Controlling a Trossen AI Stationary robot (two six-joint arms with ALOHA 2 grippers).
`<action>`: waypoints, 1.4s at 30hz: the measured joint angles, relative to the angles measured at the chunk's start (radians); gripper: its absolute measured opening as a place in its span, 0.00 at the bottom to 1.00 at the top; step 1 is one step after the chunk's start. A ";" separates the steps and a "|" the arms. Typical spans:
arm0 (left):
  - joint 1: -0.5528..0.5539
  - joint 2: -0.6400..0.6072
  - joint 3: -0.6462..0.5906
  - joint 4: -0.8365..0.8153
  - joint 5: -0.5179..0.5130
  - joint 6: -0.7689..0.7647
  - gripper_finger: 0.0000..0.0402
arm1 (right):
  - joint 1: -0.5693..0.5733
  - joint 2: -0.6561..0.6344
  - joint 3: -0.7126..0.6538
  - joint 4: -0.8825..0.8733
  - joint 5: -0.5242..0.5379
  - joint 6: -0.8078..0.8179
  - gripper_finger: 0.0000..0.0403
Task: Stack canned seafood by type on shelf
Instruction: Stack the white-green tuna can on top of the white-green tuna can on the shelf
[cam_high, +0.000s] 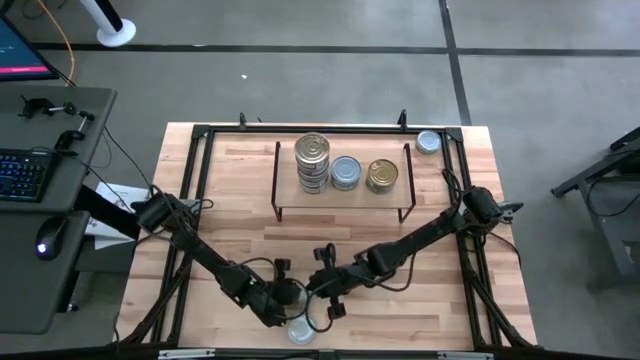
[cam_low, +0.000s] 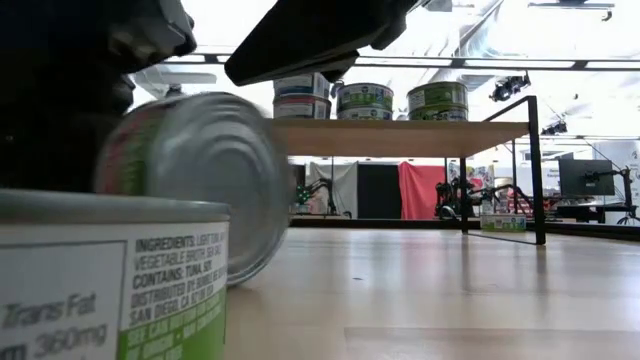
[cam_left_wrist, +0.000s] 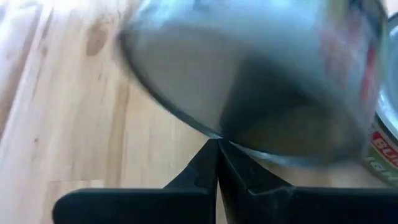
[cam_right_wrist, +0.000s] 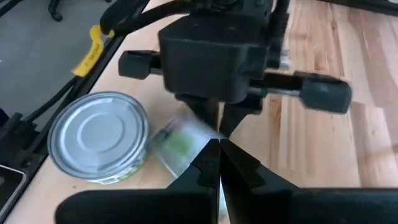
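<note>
On the shelf (cam_high: 340, 185) at the table's (cam_high: 240, 250) twelve o'clock side: a stack of cans (cam_high: 312, 163) at nine o'clock, two shorter stacks (cam_high: 346, 173) toward three. A lone can (cam_high: 428, 142) sits beyond its two o'clock corner. At six o'clock, a tilted can (cam_low: 195, 180) lies beside an upright can (cam_high: 300, 331).

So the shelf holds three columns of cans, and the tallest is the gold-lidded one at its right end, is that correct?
Not quite: the tallest column on the shelf is the silver-lidded one at its left end, as the high view shows.
</note>
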 joint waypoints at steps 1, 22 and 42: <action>0.000 0.006 0.000 0.005 0.001 -0.004 0.00 | -0.001 0.000 0.000 0.000 0.000 -0.007 0.00; -0.010 -0.173 -0.002 -0.563 -0.034 -0.215 0.00 | -0.039 -0.054 0.030 -0.027 -0.096 0.115 0.00; -0.207 -0.275 -0.156 -0.446 -0.340 -1.024 0.00 | -0.046 -0.011 0.194 -0.409 -0.257 -0.256 0.67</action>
